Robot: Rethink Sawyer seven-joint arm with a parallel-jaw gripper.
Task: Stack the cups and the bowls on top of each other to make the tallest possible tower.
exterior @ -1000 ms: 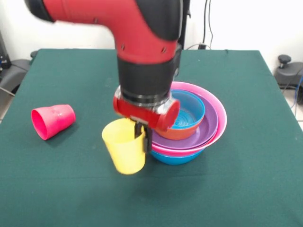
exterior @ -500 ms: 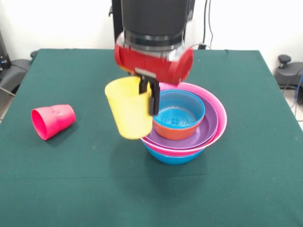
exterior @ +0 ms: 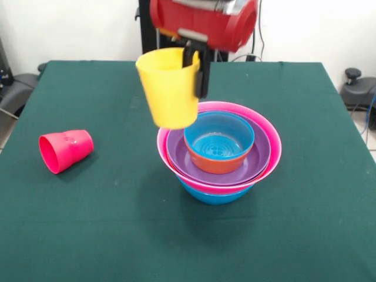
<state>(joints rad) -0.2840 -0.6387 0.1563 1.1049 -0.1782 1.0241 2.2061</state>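
My gripper (exterior: 195,73) is shut on the rim of a yellow cup (exterior: 169,88) and holds it upright in the air, above and just left of the tower. The tower (exterior: 219,154) stands right of the table's middle: a blue bowl (exterior: 214,195) lowest, then the big pink bowl (exterior: 267,134), a purple bowl (exterior: 258,155), an orange bowl (exterior: 217,163) and a smaller blue bowl (exterior: 219,140) inside it. A red-pink cup (exterior: 65,150) lies on its side at the left of the green table (exterior: 88,229).
The robot's dark pedestal (exterior: 147,29) stands behind the table's far edge. Cables hang on the wall at the back right. Dark gear sits off both table sides.
My gripper has risen with the yellow cup and moved a little toward the tower. The bowls and the red-pink cup have not moved.
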